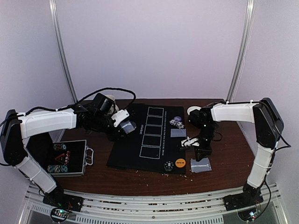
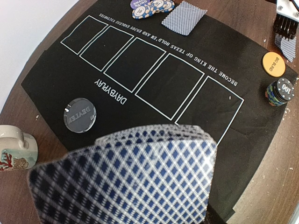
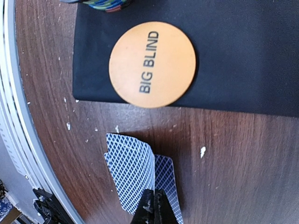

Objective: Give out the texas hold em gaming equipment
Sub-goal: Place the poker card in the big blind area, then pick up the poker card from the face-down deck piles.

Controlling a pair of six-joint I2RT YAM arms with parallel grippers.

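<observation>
My left gripper point(image 1: 122, 124) is shut on a fanned deck of blue-checked playing cards point(image 2: 126, 179), held over the left end of the black mat point(image 1: 126, 149); the deck hides its fingers. My right gripper point(image 3: 154, 211) is shut on the edge of one card point(image 3: 131, 170), lifted just above the wood off the mat's right corner. One more card lies under it. The orange BIG BLIND disc point(image 3: 152, 64) sits on the mat's corner beside a chip stack point(image 2: 279, 91). A clear dealer button point(image 2: 80, 115), loose chips point(image 2: 152, 6) and one card point(image 2: 183, 17) lie on the mat.
An open metal chip case point(image 1: 65, 157) stands at the near left. A white patterned mug point(image 2: 16, 149) sits on the wood off the mat's left end. The mat has a row of several white card outlines point(image 1: 152, 133). Small crumbs dot the wood.
</observation>
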